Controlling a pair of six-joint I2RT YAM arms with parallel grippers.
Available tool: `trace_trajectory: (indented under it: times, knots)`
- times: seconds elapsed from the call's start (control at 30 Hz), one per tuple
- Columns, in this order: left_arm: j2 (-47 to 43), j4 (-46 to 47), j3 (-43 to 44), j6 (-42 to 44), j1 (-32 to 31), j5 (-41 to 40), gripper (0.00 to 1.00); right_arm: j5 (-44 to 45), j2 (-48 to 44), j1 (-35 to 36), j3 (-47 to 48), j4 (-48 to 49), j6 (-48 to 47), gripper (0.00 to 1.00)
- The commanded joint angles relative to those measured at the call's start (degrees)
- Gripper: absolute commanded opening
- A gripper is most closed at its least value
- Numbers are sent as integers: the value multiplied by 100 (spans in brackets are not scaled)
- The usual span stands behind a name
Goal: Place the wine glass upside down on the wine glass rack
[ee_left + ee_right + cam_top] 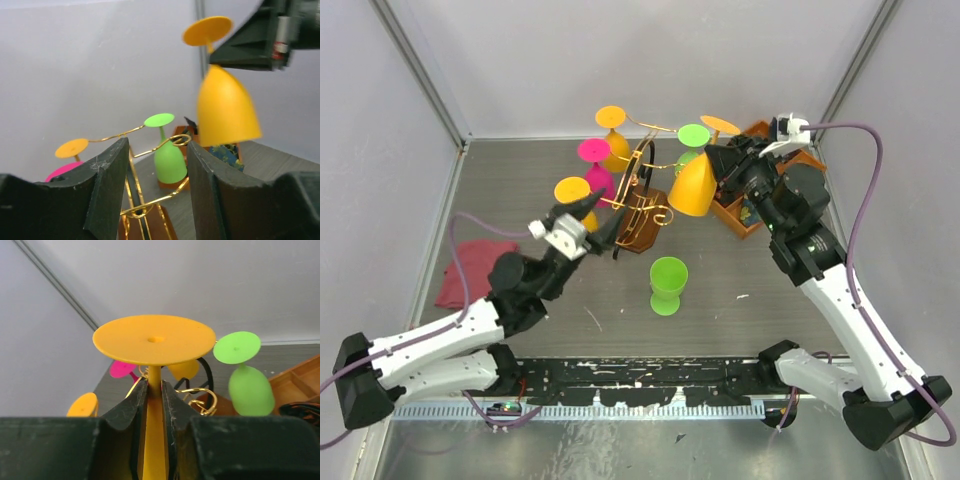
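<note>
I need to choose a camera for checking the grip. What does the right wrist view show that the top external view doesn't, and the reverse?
Only the right wrist: the right hand shut on the stem of the orange wine glass, just under its foot. Only the top: the open left hand by the wine glass rack, a standing green glass, a red cloth. Both: the held glass, the rack's gold wire, a hanging green glass.

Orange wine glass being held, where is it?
The orange wine glass hangs upside down right of centre in the top view, right gripper on its stem, between wine glass rack and orange tray.
</note>
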Motion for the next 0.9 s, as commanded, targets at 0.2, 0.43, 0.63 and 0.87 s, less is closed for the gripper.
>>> trace_trajectory:
  times: [0.2, 0.43, 0.63, 0.87]
  knots:
    - [252, -2782, 1300, -1921, 1675, 723, 55, 250, -622, 24, -964, 327, -1643, 1]
    - [227, -3059, 1286, -2238, 2234, 819, 54, -6, -1037, 20, -2191, 1467, -2100, 1]
    - [159, -3587, 1412, -2871, 2769, 819, 49, -400, -1215, 24, -3260, 2867, -2225, 1]
    - [140, -4541, 1916, -3068, 3015, 742, 57, -768, -861, 123, -3752, 4025, -2396, 1]
